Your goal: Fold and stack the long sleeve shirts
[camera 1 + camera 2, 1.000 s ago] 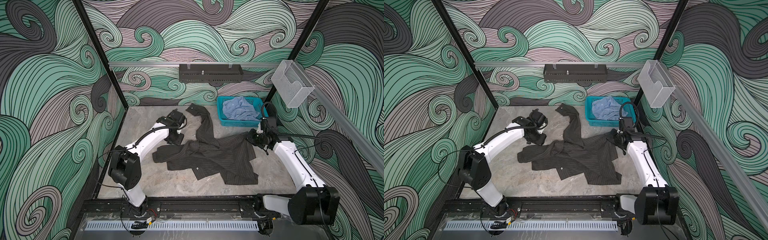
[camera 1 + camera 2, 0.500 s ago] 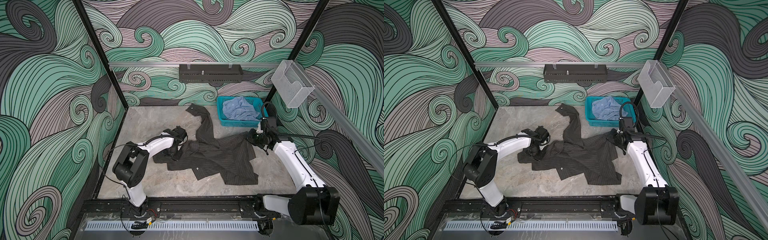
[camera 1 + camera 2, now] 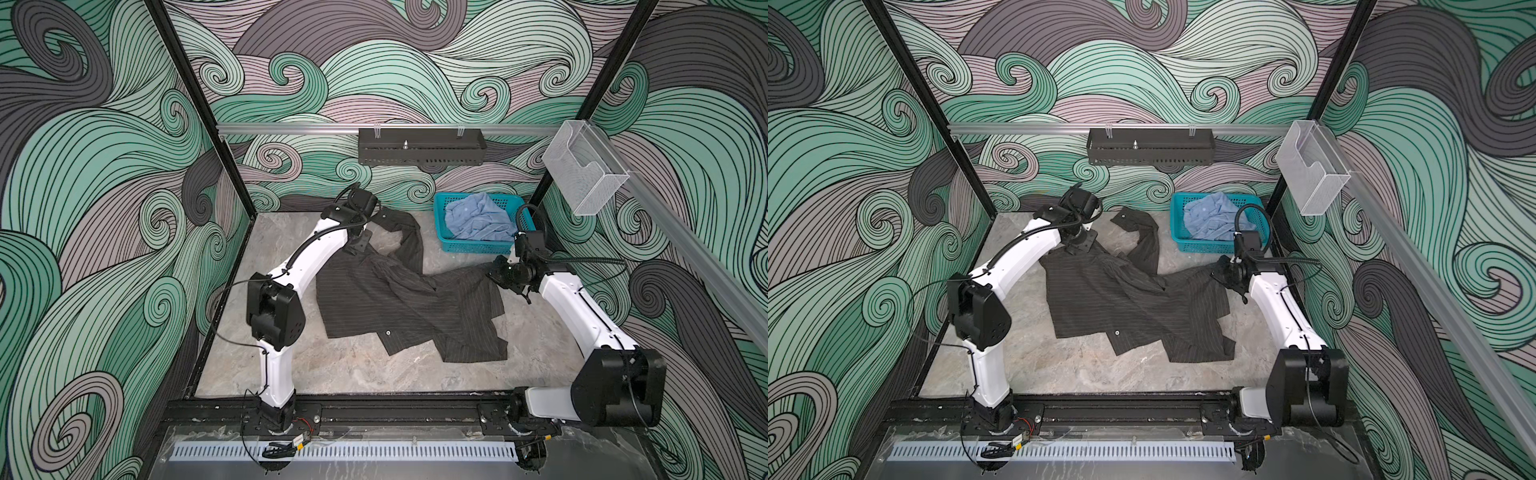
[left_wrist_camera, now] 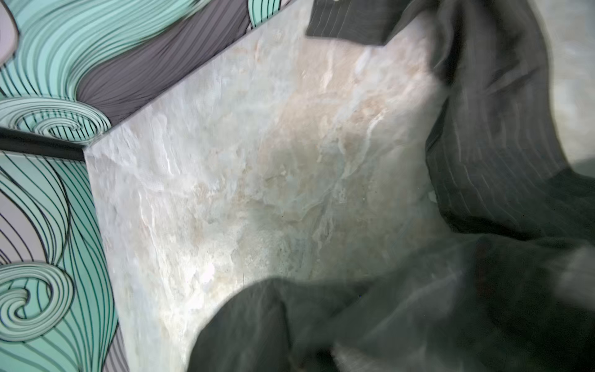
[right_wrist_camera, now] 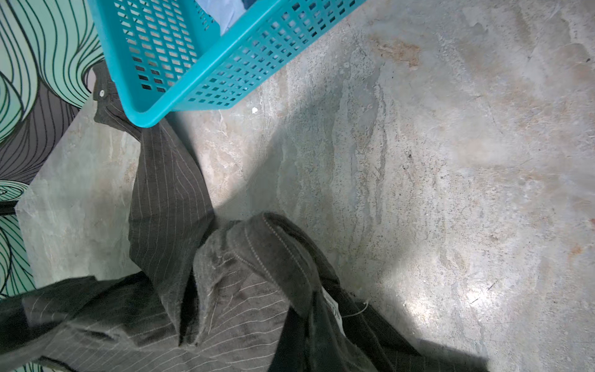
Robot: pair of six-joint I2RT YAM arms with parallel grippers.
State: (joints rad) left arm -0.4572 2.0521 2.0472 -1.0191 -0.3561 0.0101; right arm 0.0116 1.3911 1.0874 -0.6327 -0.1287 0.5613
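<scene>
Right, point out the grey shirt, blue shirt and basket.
grey shirt (image 3: 395, 299), in a top view, spread body.
blue shirt (image 3: 478, 220), in a top view, crumpled middle.
basket (image 5: 151, 45), right wrist view, mesh wall.

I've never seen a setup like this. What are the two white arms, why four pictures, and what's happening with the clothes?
They are two robot arms fixed at the front of a stone-look table, each ending in a two-fingered clamp called a gripper. Two pictures come from a camera pair looking down on everything; the two close-ups come from cameras on the arms' wrists. A dark pinstriped shirt lies rumpled on the table. A light blue shirt sits in a teal basket at the back. The right gripper is shut on the dark shirt's edge; its wrist view shows the cloth bunched close up. The left gripper is at the shirt's far corner, but whether it grips cannot be told.
</scene>
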